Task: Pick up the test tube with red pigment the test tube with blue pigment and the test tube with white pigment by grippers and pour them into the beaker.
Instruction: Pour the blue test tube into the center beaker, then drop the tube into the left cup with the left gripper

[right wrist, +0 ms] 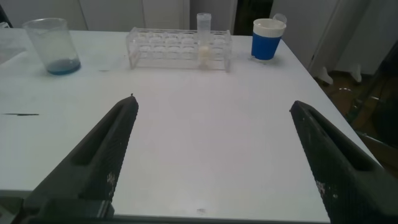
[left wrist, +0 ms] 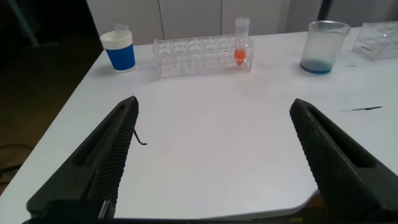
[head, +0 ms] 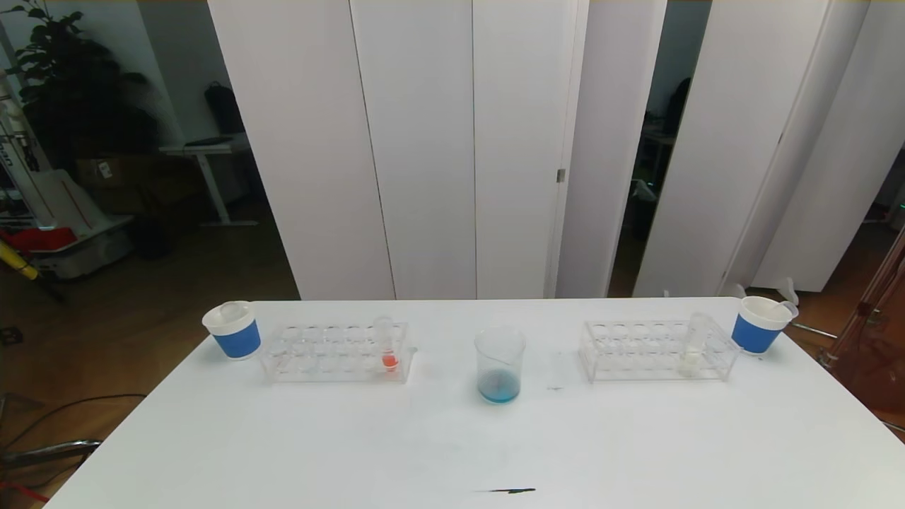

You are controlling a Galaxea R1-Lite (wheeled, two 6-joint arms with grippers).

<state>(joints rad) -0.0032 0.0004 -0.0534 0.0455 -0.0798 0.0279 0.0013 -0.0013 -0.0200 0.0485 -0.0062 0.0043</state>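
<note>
The head camera looks forward and down from above the near edge of the bench (head: 452, 438), taking in its whole width, with white panels behind the far edge. Neither arm shows in it.

The left wrist camera sits low over the near left part of the bench and faces the far side, looking out between the spread fingers of the left gripper (left wrist: 214, 162). The right wrist camera sits likewise low over the near right part, looking out through the right gripper (right wrist: 214, 162).

All three views share the beaker (head: 500, 365) at mid-bench. Each wrist view shares its own side's rack and paper cup with the head view.
</note>
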